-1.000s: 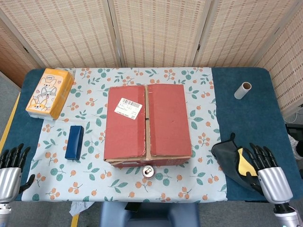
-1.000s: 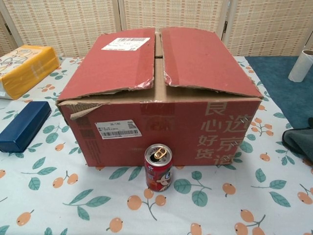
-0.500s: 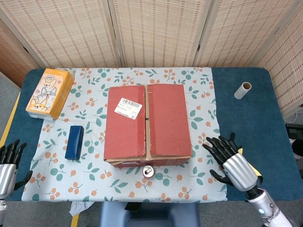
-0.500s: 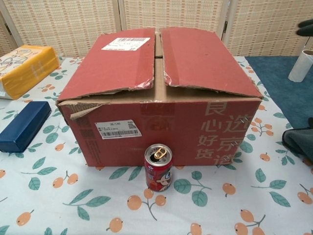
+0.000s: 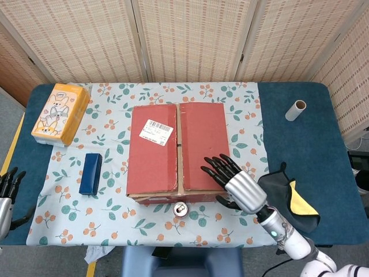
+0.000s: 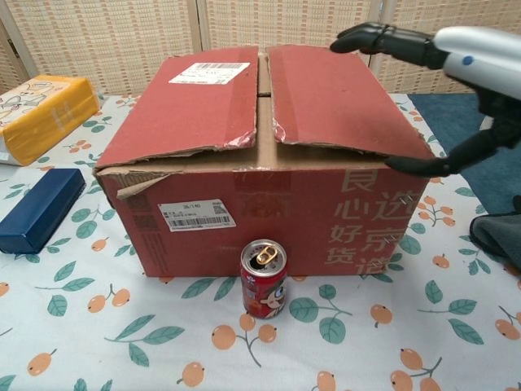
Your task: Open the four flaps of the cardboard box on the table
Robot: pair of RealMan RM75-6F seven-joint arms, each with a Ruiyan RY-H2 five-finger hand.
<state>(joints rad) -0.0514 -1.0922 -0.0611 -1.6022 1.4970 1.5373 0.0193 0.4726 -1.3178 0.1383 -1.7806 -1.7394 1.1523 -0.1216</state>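
A red cardboard box (image 5: pixel 179 151) (image 6: pixel 269 163) stands mid-table with both top flaps lying flat and a narrow seam between them. The left flap carries a white label (image 5: pixel 157 131). My right hand (image 5: pixel 235 184) (image 6: pixel 431 65) hovers open over the box's near right corner, fingers spread above the right flap (image 5: pixel 203 144), thumb (image 6: pixel 423 163) down beside the front right edge. It holds nothing. My left hand (image 5: pixel 7 193) is low at the table's left front edge, fingers apart and empty, out of the chest view.
A red drink can (image 6: pixel 264 278) (image 5: pixel 180 209) stands just in front of the box. A blue case (image 5: pixel 90 173) and an orange tissue pack (image 5: pixel 60 113) lie left. A cardboard tube (image 5: pixel 296 109) and a dark cloth with yellow (image 5: pixel 294 199) lie right.
My right hand has swung left from the cloth at the table's right front to above the box's near right corner. My left hand has barely moved at the left edge.
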